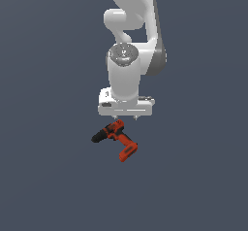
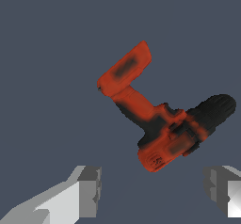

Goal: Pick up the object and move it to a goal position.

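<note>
The red-orange drill lies on its side on the dark blue-grey surface, its black chuck toward the exterior view's left and its battery base toward the right. My gripper hangs just above it, pointing down, open and empty. In the wrist view the drill lies between and just beyond the two grey fingers, which stand wide apart and do not touch it. The gripper's midpoint in the wrist view is close to the drill's motor end.
The white arm rises behind the gripper. The plain dark surface extends all around the drill. No goal marker shows.
</note>
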### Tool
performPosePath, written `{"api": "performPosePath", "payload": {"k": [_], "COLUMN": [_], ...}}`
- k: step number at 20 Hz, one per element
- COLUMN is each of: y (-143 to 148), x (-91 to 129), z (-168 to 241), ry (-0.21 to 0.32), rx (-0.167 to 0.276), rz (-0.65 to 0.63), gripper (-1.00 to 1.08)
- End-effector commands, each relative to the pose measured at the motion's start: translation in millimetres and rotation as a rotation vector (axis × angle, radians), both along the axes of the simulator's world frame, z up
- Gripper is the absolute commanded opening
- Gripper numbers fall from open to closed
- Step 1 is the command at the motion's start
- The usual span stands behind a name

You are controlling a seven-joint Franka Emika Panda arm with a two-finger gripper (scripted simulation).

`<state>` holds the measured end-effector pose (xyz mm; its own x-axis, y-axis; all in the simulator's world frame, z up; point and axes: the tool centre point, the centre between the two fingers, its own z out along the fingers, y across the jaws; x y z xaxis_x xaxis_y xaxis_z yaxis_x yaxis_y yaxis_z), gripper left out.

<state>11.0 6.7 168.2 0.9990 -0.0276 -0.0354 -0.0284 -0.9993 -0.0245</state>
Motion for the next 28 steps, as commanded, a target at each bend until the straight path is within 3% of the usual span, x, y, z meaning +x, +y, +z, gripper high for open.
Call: {"api": "performPosePath", "payload": {"k": [1,15,28], "y": [-7,-62,-110], "x": [4,32,38], "z": [-5,-46,-88], "ry": [0.022,0.216,0.423], "rx": [0.008,0.084,0.159], "rz": [-0.042,-0.392,-0.695], "gripper": [0.68,0.68,0.68]}}
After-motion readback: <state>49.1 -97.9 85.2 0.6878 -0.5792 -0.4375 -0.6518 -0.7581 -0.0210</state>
